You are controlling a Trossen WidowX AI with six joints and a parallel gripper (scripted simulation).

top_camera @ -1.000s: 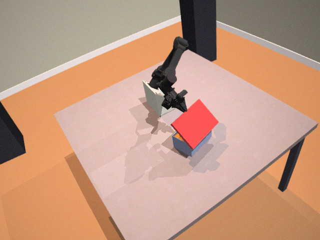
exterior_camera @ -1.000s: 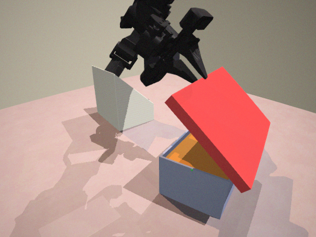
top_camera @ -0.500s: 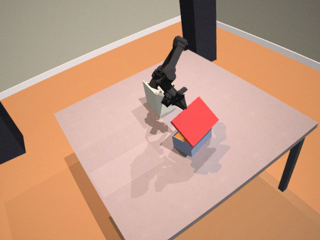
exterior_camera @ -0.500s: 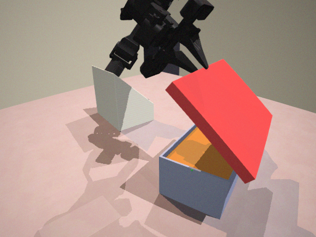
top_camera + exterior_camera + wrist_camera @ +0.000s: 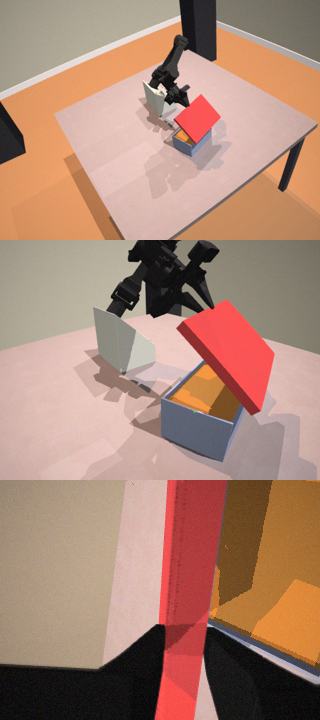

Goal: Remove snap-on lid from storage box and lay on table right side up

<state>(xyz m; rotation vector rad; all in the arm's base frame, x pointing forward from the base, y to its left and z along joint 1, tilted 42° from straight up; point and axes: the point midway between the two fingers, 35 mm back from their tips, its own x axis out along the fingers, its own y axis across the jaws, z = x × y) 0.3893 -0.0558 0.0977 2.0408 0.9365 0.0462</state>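
The red lid (image 5: 197,118) (image 5: 230,351) (image 5: 192,555) is tilted steeply over the box, its edge on the arm's side raised high and its opposite edge low, by the box's far long side. My gripper (image 5: 188,105) (image 5: 208,309) (image 5: 185,629) is shut on the raised edge of the lid, one finger on each face. The blue-grey storage box (image 5: 182,145) (image 5: 193,424) stands upright on the table, with its orange inside showing below the lid. Whether the lid's low edge touches the box is hidden.
A pale grey-green angular holder (image 5: 153,99) (image 5: 107,335) stands at the arm's base, behind the box. The table (image 5: 124,144) (image 5: 51,395) extends on all sides of the box, and dark pillars (image 5: 200,25) stand beyond it.
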